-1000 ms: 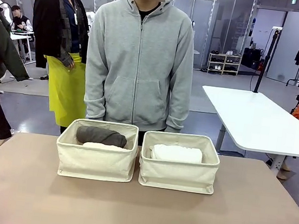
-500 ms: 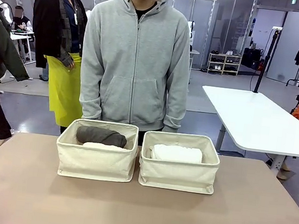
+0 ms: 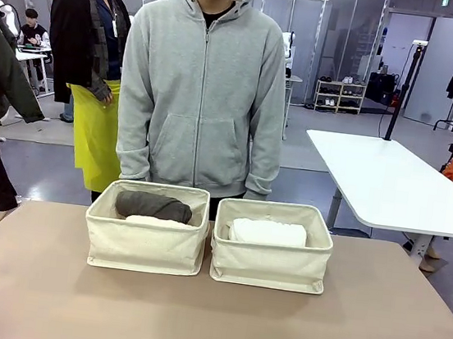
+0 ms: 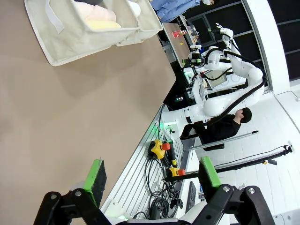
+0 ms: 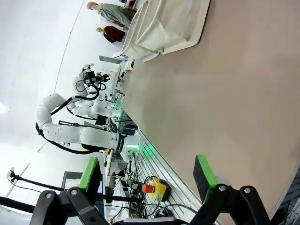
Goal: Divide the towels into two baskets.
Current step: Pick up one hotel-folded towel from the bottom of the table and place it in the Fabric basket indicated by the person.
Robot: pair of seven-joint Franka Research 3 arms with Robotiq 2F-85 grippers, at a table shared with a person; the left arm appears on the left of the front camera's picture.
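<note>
Two beige canvas baskets stand side by side mid-table. The left basket [image 3: 144, 246] holds a dark grey-brown towel [image 3: 153, 206] lying over a pale one [image 3: 154, 222]. In the right basket [image 3: 269, 264] lies a white towel [image 3: 268, 232]. In the left wrist view, a basket [image 4: 79, 42] sits far off at the top, with a pale yellow roll [image 4: 106, 24] and a pale pink roll [image 4: 91, 10] inside. My left gripper [image 4: 152, 178] is open and empty, well short of that basket. My right gripper [image 5: 147, 176] is open too, far from a basket [image 5: 164, 28].
A person in a grey hoodie [image 3: 203, 92] stands right behind the baskets at the far table edge, arms hanging down. The brown tabletop [image 3: 207, 324] in front of the baskets is bare. A white table [image 3: 390, 185] stands off to the right.
The person has shifted slightly to the picture's left. Baskets and towels have not moved.
</note>
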